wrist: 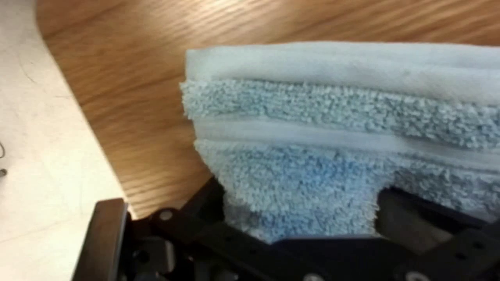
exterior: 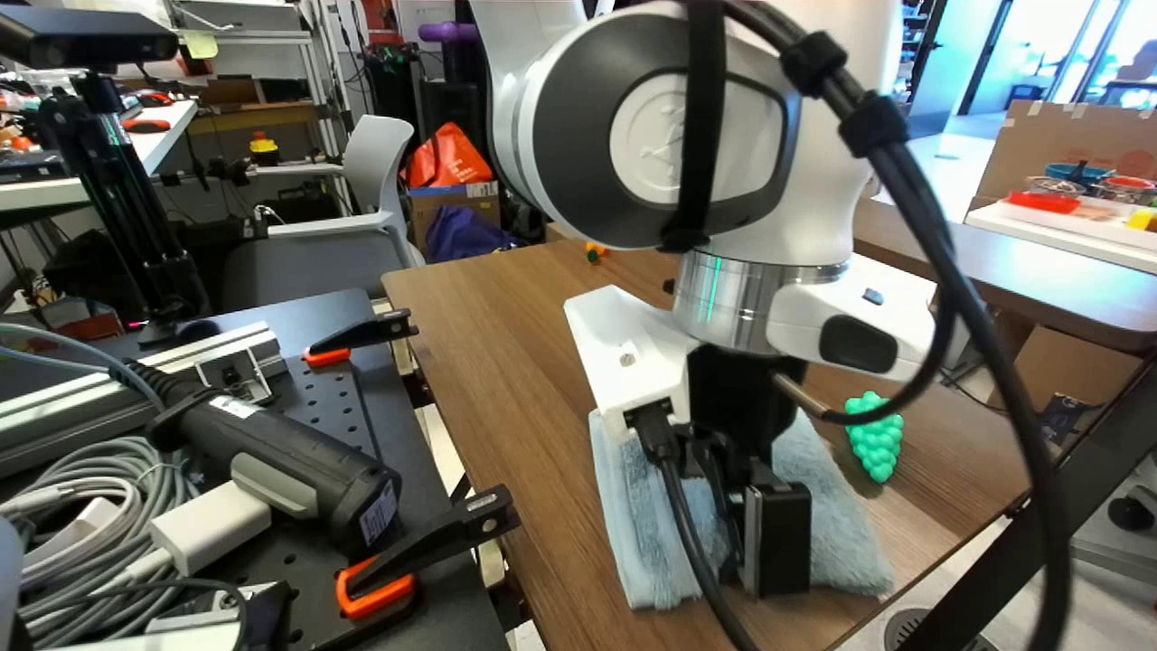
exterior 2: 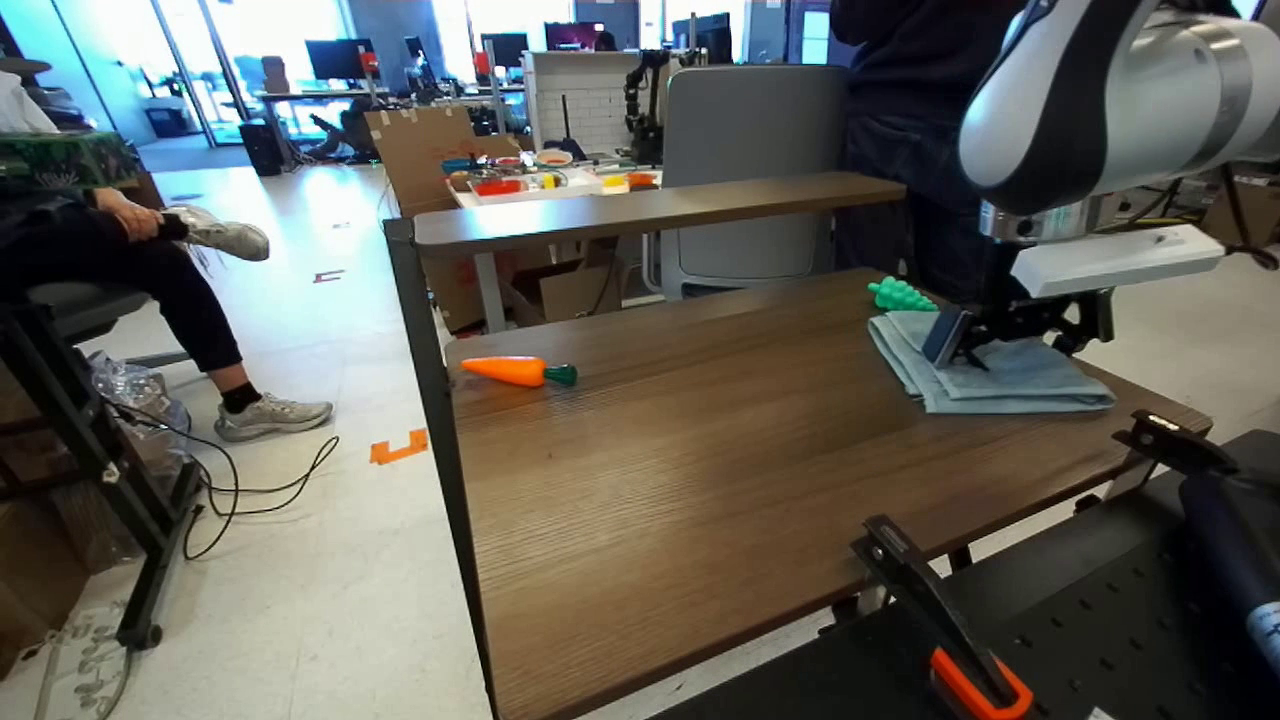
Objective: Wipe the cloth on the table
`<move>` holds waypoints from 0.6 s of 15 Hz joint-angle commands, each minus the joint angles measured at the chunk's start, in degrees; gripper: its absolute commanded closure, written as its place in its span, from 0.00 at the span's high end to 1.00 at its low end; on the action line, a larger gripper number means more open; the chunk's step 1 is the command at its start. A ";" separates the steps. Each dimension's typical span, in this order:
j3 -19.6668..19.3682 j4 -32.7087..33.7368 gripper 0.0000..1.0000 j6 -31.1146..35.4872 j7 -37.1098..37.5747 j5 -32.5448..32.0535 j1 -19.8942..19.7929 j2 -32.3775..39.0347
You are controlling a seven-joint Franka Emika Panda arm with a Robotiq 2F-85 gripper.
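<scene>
Brown wood-grain table under me, blue folded cloth lying at its two o'clock in an exterior view, my gripper right over it, fingers wide apart, green bumpy thing at the cloth's ten o'clock.

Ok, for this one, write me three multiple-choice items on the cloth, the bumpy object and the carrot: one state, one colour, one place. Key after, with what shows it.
1. What state is the cloth in?
A) rolled up; B) folded; C) hung up

2. What colour is the bumpy object?
A) green; B) purple; C) red

3. Where is the carrot?
A) on the cloth; B) under the cloth; C) on the table, apart from the cloth

1 B: the wrist view shows its stacked layers.
2 A: it shows green in both exterior views.
3 C: an exterior view shows bare table between them.
</scene>
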 commanded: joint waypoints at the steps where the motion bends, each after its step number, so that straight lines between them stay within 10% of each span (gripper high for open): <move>1: -3.88 -2.15 1.00 -2.01 0.39 -4.28 -0.09 0.35; 9: 0.29 -5.28 1.00 -0.10 -2.87 -8.87 1.01 0.31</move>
